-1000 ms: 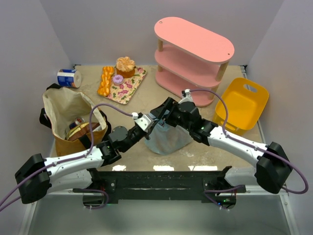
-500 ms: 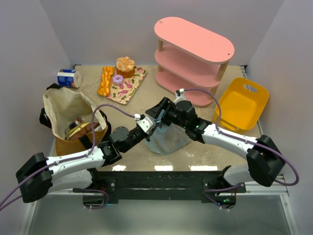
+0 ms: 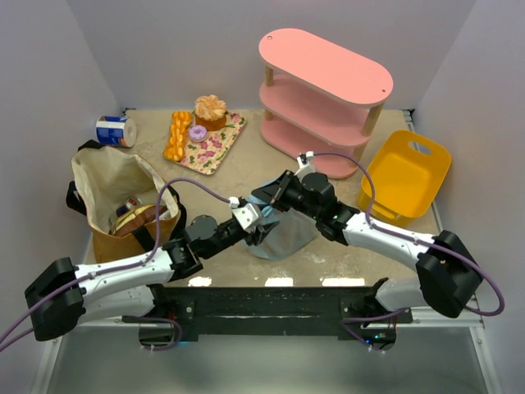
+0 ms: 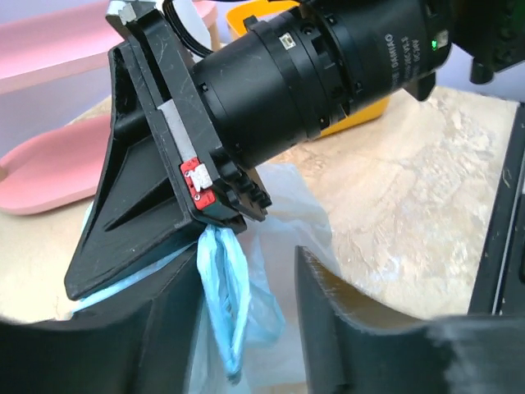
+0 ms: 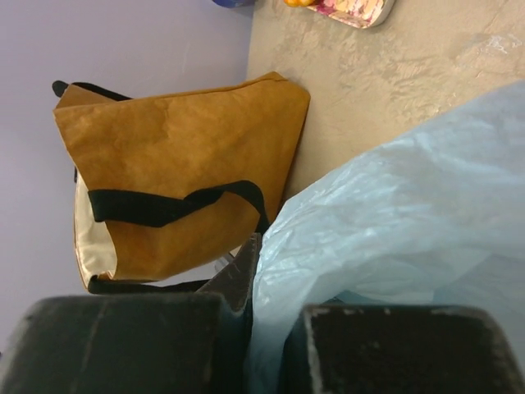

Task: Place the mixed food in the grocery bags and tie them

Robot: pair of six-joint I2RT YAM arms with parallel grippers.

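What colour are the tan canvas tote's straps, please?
Black; the tan canvas tote's straps show best in the right wrist view.

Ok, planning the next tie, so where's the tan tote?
In the top view the tan canvas tote stands at the left, in front of the blue-and-white can and left of the light-blue plastic bag.

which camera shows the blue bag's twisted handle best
Left wrist: the twisted handle hangs clearly from the right gripper. In top external it shows small between the grippers; right wrist shows only the blue bag plastic up close.
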